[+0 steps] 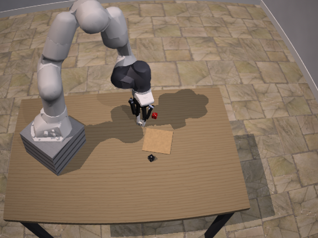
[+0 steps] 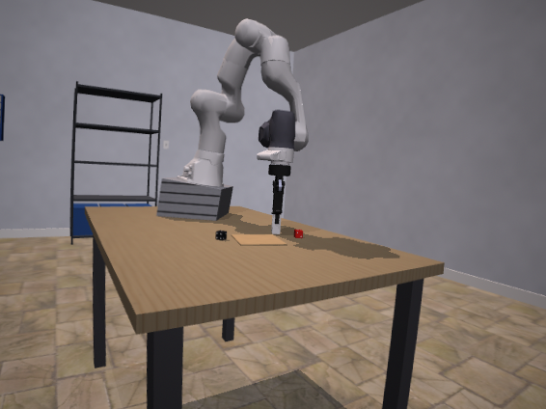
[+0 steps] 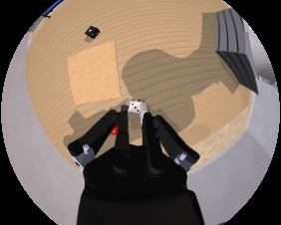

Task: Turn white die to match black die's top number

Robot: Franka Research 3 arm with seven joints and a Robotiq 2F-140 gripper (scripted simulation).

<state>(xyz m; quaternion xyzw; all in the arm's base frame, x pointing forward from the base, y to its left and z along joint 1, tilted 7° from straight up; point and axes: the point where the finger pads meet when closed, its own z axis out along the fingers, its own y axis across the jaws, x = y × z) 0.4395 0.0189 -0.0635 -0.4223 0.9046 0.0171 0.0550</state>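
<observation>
Gripper (image 1: 141, 123) (image 2: 276, 230) (image 3: 135, 104) clamped on white die (image 1: 140, 122) (image 3: 135, 106), fingers narrow. Die sits between the fingertips, off the mat (image 1: 158, 141) (image 2: 259, 240) (image 3: 94, 74), near its edge. Red die (image 1: 154, 115) (image 2: 298, 233) (image 3: 114, 130) close by.

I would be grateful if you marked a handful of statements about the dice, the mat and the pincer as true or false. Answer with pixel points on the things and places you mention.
1. The white die (image 1: 140, 122) (image 3: 135, 106) is between the fingertips of the pincer (image 1: 141, 123) (image 2: 276, 230) (image 3: 135, 104). True.
2. The red die (image 1: 154, 115) (image 2: 298, 233) (image 3: 114, 130) lies on the mat (image 1: 158, 141) (image 2: 259, 240) (image 3: 94, 74). False: it lies on the table, off the mat.
3. The black die (image 1: 151, 158) (image 2: 221, 235) (image 3: 92, 32) is off the mat. True.
4. The black die is stacked on the red one. False: they lie apart, on opposite sides of the mat.
</observation>
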